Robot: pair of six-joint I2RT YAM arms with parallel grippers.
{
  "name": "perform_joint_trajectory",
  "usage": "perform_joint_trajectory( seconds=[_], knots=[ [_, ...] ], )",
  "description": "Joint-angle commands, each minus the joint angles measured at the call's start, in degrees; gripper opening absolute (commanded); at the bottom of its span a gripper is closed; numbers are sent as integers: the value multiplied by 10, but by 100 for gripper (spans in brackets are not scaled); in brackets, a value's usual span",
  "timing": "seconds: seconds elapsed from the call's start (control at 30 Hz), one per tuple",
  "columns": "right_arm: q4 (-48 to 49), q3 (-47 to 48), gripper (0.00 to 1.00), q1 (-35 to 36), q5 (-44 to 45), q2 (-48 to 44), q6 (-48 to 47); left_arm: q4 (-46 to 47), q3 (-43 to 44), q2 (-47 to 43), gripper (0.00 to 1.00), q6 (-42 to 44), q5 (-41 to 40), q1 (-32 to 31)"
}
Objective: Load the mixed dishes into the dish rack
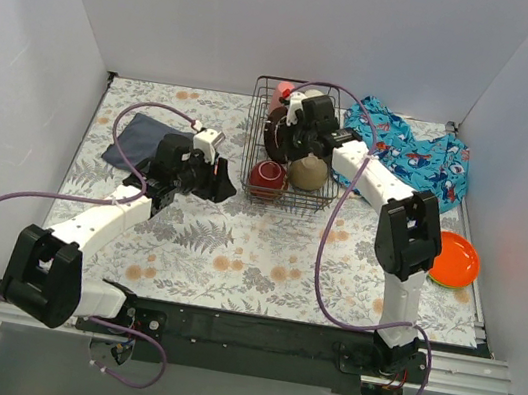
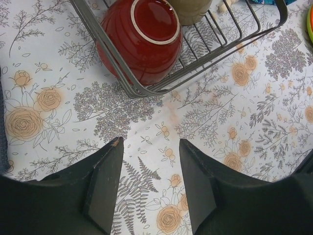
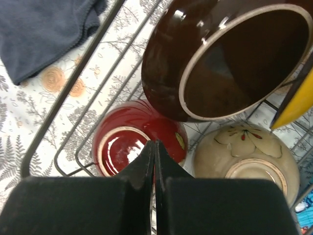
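Orange plate (image 1: 455, 258), four o'clock of the dish rack (image 1: 288, 205), seems stiff and slick, best pinched at its rim; right gripper (image 3: 155, 145) together, left gripper (image 2: 149, 143) apart.

plain white walls (image 1: 274, 17) enclose a table (image 1: 234, 253) covered with a pale floral print under even light.
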Motion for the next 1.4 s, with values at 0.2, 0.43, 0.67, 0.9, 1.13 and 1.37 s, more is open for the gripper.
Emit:
perform_joint_trajectory(
  seconds=[0.2, 0.43, 0.67, 0.9, 1.13, 1.37],
  knots=[
    [11, 49, 1, -10, -9, 8, 18, 5, 0, -4, 48, 5, -1, 10],
    [36, 53, 32, -15, 23, -24, 37, 34, 72, 39, 57, 5, 1, 12],
    [41, 38, 49, -27, 40, -69, 55, 97, 211, 175, 59, -31, 26, 13],
    [27, -22, 47, -42, 127, -112, 18, 116, 309, 303, 59, -63, -4, 13],
    [29, -118, 49, -69, 205, -160, -19, 95, 327, 255, 57, -59, -45, 17],
    [35, -147, 48, -83, 235, -147, -52, 72, 227, 166, 54, -48, -99, 23]
  ],
)
